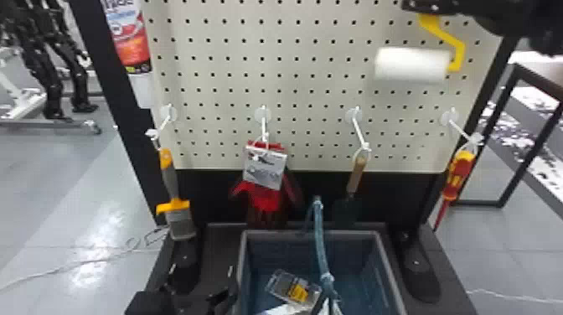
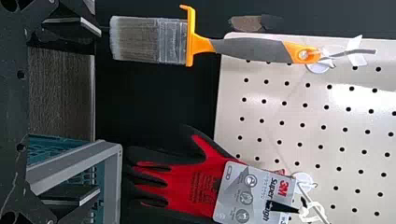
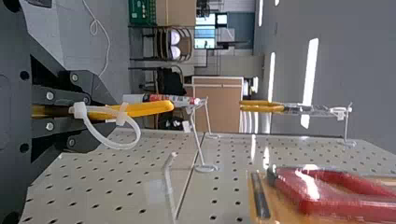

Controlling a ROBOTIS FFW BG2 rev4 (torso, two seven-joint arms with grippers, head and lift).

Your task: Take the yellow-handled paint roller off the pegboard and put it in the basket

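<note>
One yellow-handled paint roller (image 1: 412, 65) is in the grasp of the right gripper (image 1: 425, 7), in front of the upper right part of the pegboard (image 1: 293, 46). In the right wrist view the fingers are closed on the yellow handle, one on each side of it, and a white zip tie loops from the handle's end. In the head view the white roller sleeve lies crosswise below that gripper, its yellow frame bent around to the sleeve's right end.

The left gripper (image 1: 201, 270) is below the pegboard's lower left part; the left wrist view shows its fingers spread wide apart, with nothing held between them.

Along the lower part of the pegboard, four white hooks carry, from left to right, a paintbrush (image 1: 171, 180) with a grey and orange handle, red and black gloves (image 1: 268, 197) with a card label, a wooden-handled trowel (image 1: 356, 174), and a red and yellow screwdriver (image 1: 458, 174). The basket (image 1: 364, 235), blue with a grey rim, stands below the middle of the pegboard. Inside it lies a clear package (image 1: 291, 289) with a yellow label.
</note>
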